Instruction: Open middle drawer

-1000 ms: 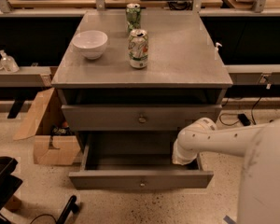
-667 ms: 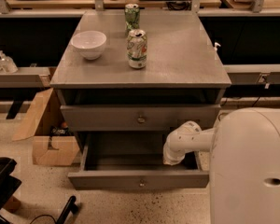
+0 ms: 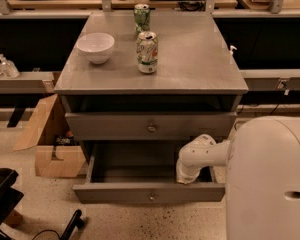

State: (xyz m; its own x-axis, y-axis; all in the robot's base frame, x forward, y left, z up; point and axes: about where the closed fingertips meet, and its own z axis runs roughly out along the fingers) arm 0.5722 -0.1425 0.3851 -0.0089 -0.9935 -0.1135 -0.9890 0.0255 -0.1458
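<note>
Looming robot arm [image 3: 270, 179]: the white body fills the lower right of the view. 1 white link reaches left from it and bends down into the bottom drawer [image 3: 140, 193].
cabinet [image 3: 77, 134]: grey, with a flat surface [image 3: 195, 64] on top. A dark gap runs directly under the surface's front edge.
bottom drawer: it stands well out toward the camera, with a plain grey inside and 1 small knob at the centre of its front.
middle drawer [image 3: 110, 126]: it is pushed in. Its flat grey front sits just below the surface's front edge and above the open bottom drawer.
cardboard box [image 3: 52, 156]: it is on the floor beside the cabinet, below the surface's left edge, with 1 flap raised.
tool [image 3: 186, 176]: it is at the tip of the down-bent link, inside the bottom drawer toward its right side. It is lower than the middle drawer's front and apart from it. Whether it is spread or pressed together, I cannot tell.
bowl [image 3: 95, 46]: white and upright, near the surface's left edge, about midway between the back and front edges.
white can [image 3: 147, 52]: upright near the middle of the surface, just right of the bowl and apart from it.
green can [image 3: 141, 17]: upright by the surface's back edge, behind the white can.
brass knob [image 3: 151, 128]: small and round, at the centre of the middle drawer's front, with nothing touching it.
</note>
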